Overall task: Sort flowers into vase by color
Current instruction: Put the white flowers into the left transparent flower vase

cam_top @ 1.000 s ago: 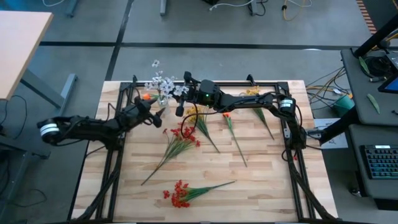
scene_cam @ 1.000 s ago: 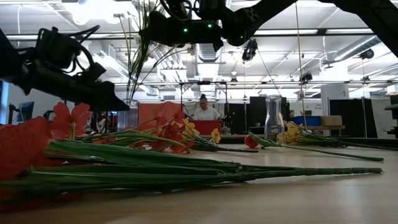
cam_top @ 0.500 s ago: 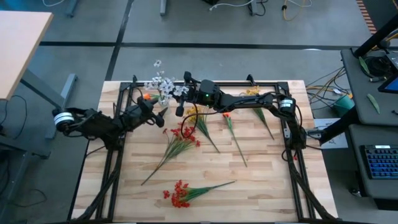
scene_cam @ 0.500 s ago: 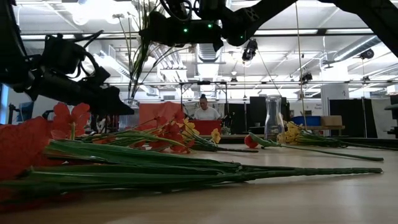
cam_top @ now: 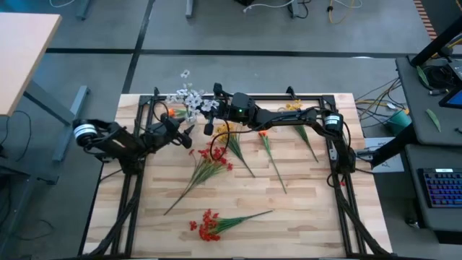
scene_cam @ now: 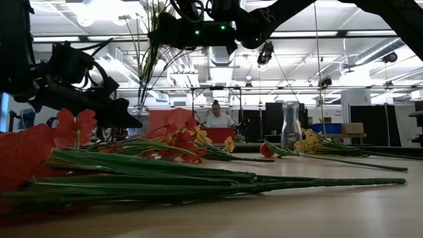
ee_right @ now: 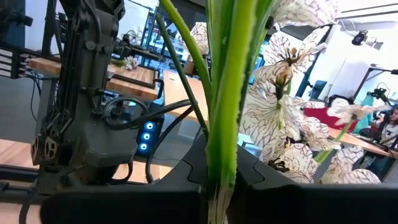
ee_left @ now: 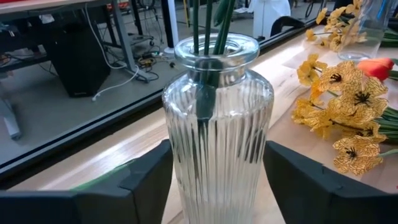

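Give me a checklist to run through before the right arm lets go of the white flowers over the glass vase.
1. Right end effector shut on the white flower spray: ok.
2. Spray's green stems inside the neck of the ribbed clear glass vase: ok.
3. Vase standing upright: ok.
4. Left end effector placed around the vase: ok. Firm hold: cannot tell.
5. Stems reaching the vase's bottom: cannot tell.

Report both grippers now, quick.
Left gripper: open, fingers either side of the ribbed glass vase.
Right gripper: shut on the white flower stems.
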